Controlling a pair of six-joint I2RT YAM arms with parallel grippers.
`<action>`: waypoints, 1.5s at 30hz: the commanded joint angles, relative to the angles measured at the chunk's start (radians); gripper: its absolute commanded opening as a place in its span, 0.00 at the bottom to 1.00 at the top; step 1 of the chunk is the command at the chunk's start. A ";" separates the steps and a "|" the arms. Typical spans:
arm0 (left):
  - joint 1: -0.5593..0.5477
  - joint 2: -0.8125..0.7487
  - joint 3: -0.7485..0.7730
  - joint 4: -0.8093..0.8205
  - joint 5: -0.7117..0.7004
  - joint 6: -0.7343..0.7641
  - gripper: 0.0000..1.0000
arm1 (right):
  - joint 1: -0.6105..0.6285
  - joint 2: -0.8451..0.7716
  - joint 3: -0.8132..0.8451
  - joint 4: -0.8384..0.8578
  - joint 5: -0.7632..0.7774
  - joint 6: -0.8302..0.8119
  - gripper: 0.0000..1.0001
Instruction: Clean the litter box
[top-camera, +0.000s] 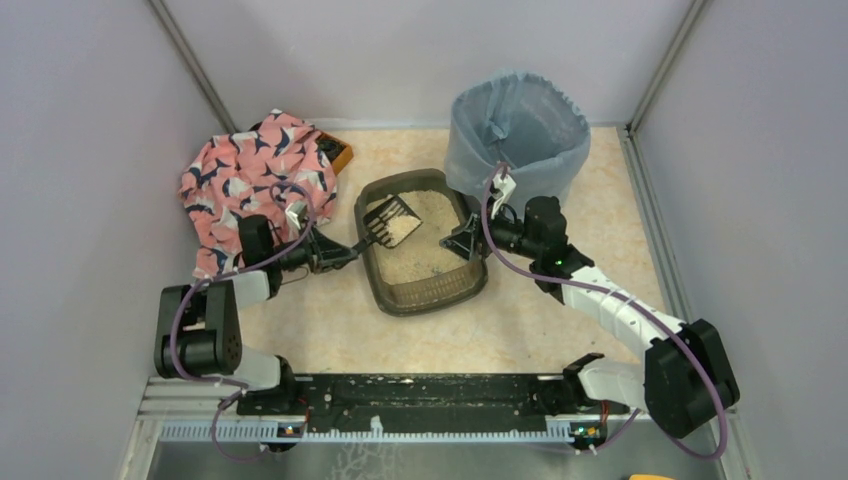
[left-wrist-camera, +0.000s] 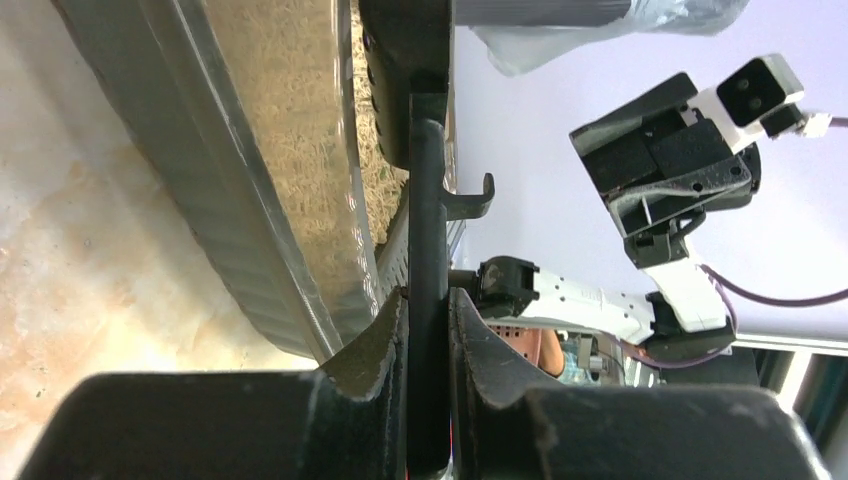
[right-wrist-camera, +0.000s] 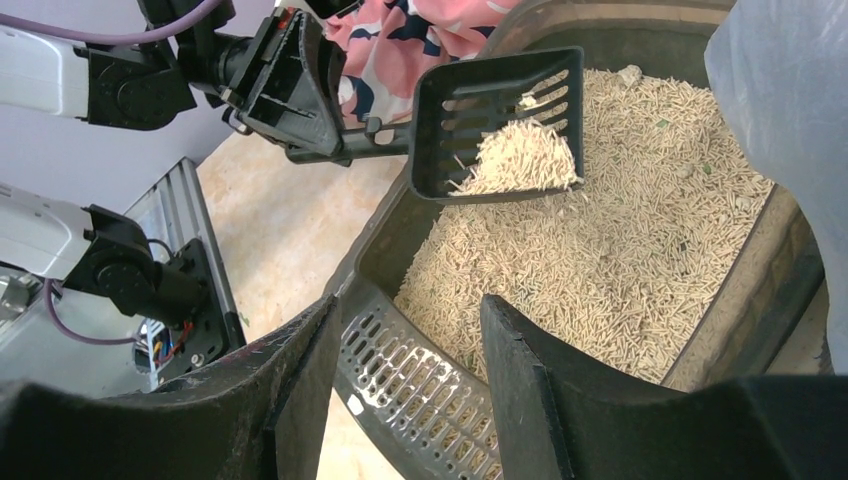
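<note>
The litter box (top-camera: 430, 296) — dark grey-brown, low-walled, round-cornered — sat skewed at the centre of the overhead frame, holding beige granules (top-camera: 425, 247).

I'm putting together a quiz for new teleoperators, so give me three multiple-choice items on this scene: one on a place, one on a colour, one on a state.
1. Where does the bin stand relative to the litter box?
A) at its far right corner
B) inside it
C) on its near left side

2. What colour is the scoop?
A) white
B) black
C) red

3. What state is the scoop in?
A) lying empty in the box
B) dropped in the bin
C) held by the left end effector, carrying granules above the box

Answers:
1 A: the top view shows the bin against that corner.
2 B: it looks black in every view.
3 C: the jaws clamp its handle, and a pile of granules lies in it.
</note>
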 joint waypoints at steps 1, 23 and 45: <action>-0.033 -0.011 0.013 0.029 0.002 0.008 0.00 | -0.008 -0.003 0.006 0.061 -0.002 -0.002 0.54; -0.014 -0.018 -0.072 0.096 -0.050 -0.030 0.00 | -0.008 0.023 0.008 0.077 -0.026 0.011 0.54; -0.104 0.015 -0.155 0.419 -0.037 -0.249 0.00 | -0.008 0.025 0.009 0.066 -0.025 0.009 0.54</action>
